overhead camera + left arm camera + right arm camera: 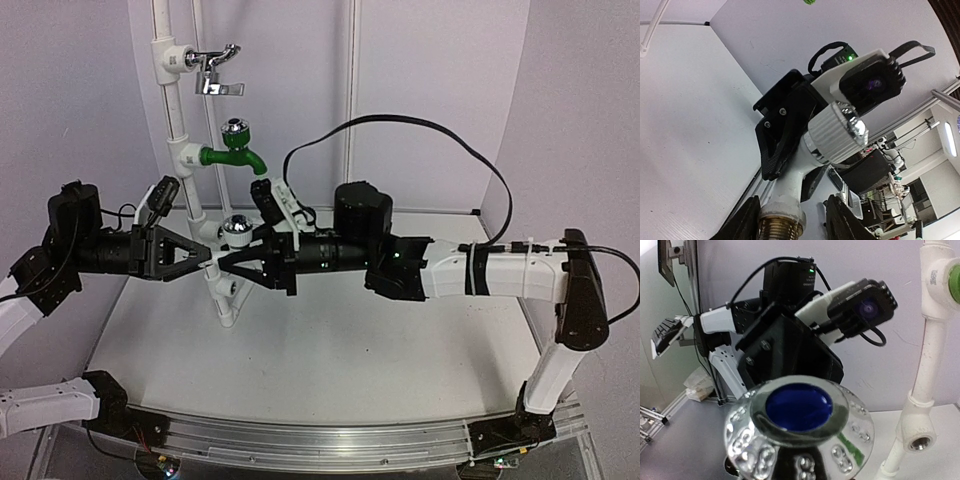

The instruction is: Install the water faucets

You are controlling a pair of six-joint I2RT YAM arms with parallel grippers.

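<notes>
On the left, the left claw point(207, 257) reaches in toward the middle of the bench point(350, 340). In its own wrist view its fingers point(747, 222) stand either side of the brass thread point(782, 227). A gap shows on one side, so the claw reads as parted, not clamping.

The water faucet point(237, 231) hangs in the air between the two claws, above the bench and just in front of the white pipe stand point(178, 120). It has a white body and a ribbed knob with a chrome cap. Its threaded end points toward the left wrist camera.

From the right, the right claw point(223, 262) is closed on the faucet's white body below the knob, with its black fingers flanking that body.

This looks like a hand-over from left to right, with the right claw taking the hold. On the stand, the upper outlets carry the chrome lever tap point(215, 72) and the green tap point(232, 152). A lower tee socket point(916, 441) stands open near the claws.

The next move probably calls for the left claw to back away leftward, clear of the thread. The right claw would then aim the thread squarely at that socket and turn it in, since a skewed start could cross the threads.
</notes>
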